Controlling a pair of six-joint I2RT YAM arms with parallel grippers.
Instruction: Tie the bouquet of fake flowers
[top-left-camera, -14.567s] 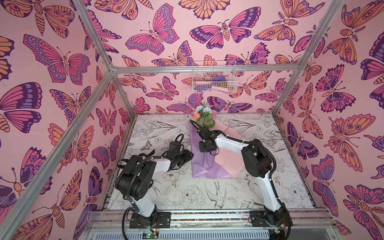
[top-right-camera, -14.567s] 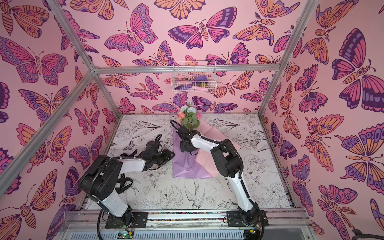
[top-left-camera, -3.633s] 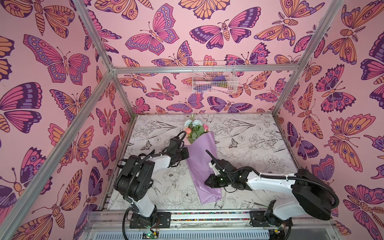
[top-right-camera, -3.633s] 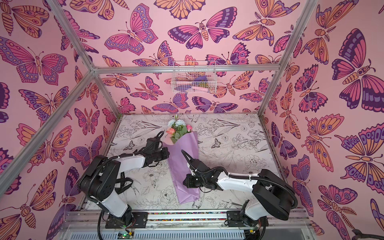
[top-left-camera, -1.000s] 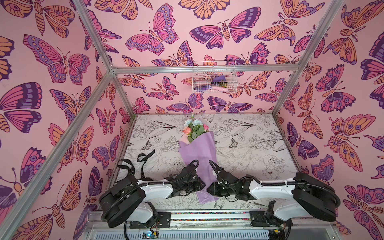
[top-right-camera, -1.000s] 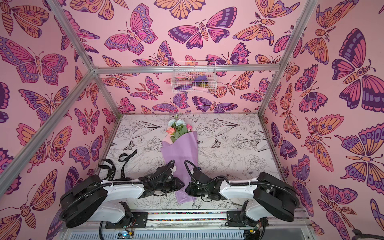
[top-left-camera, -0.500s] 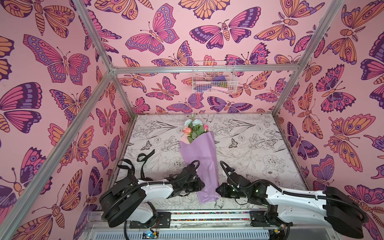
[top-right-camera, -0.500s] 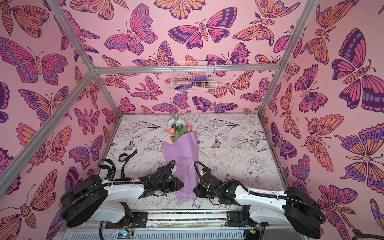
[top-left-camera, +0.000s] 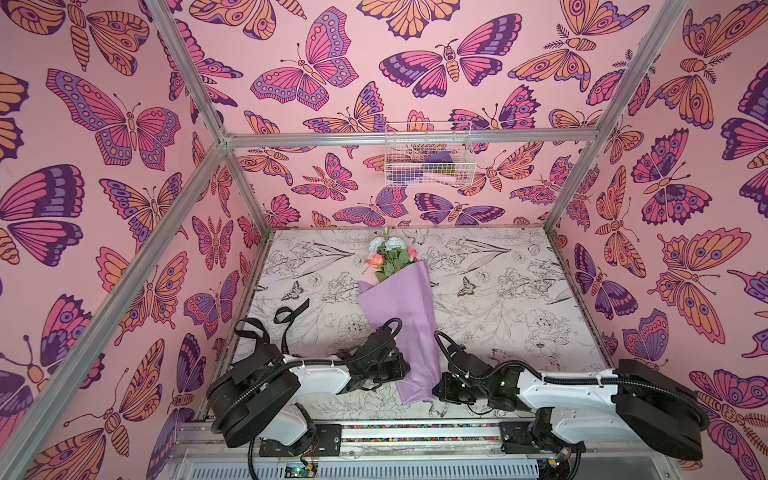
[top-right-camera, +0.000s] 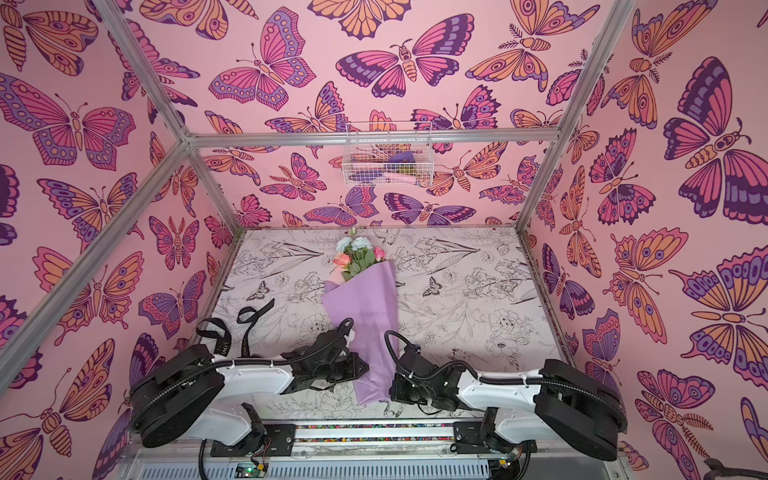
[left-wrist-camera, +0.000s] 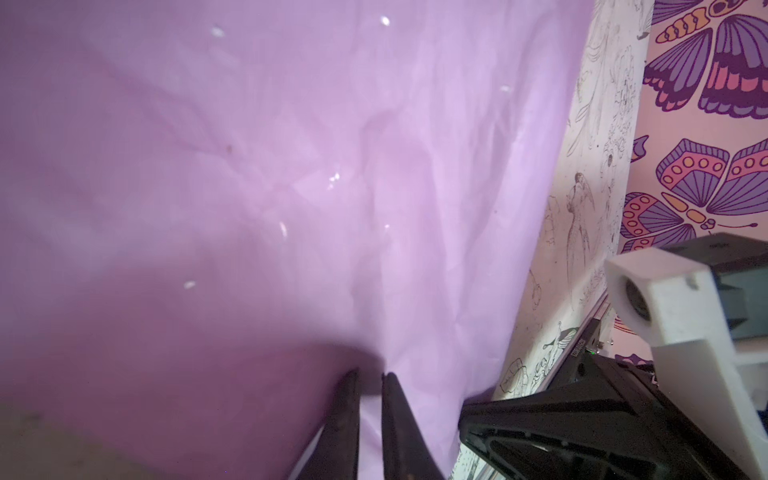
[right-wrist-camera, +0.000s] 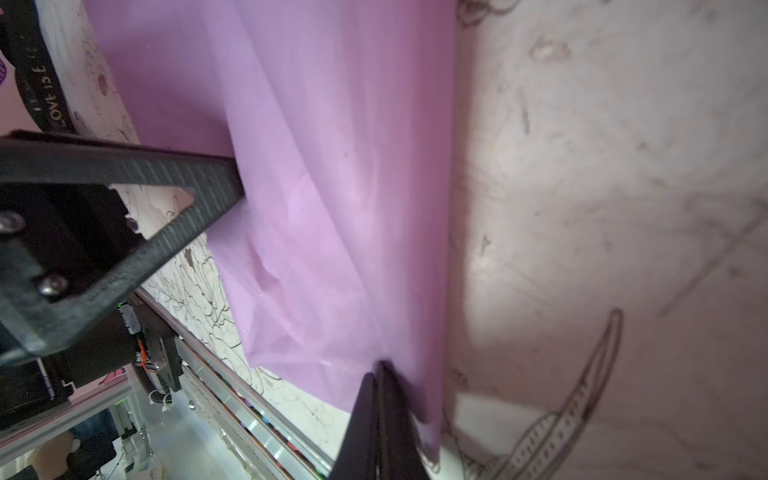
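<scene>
Bouquet (top-left-camera: 395, 307), mid-frame: likely light, with soft, tearable paper; hold low on the wrap. Left gripper (left-wrist-camera: 370, 374) pinches a fold, right gripper (right-wrist-camera: 379, 368) its edge.

walls (top-left-camera: 124, 216): pink butterfly print | floor (top-left-camera: 498, 291): black-line flower drawings | wire basket (top-left-camera: 399, 166): hung on wall

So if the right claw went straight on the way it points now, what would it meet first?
The lilac wrapping paper of the bouquet; the right claw, shut, seems to be touching its edge.
</scene>
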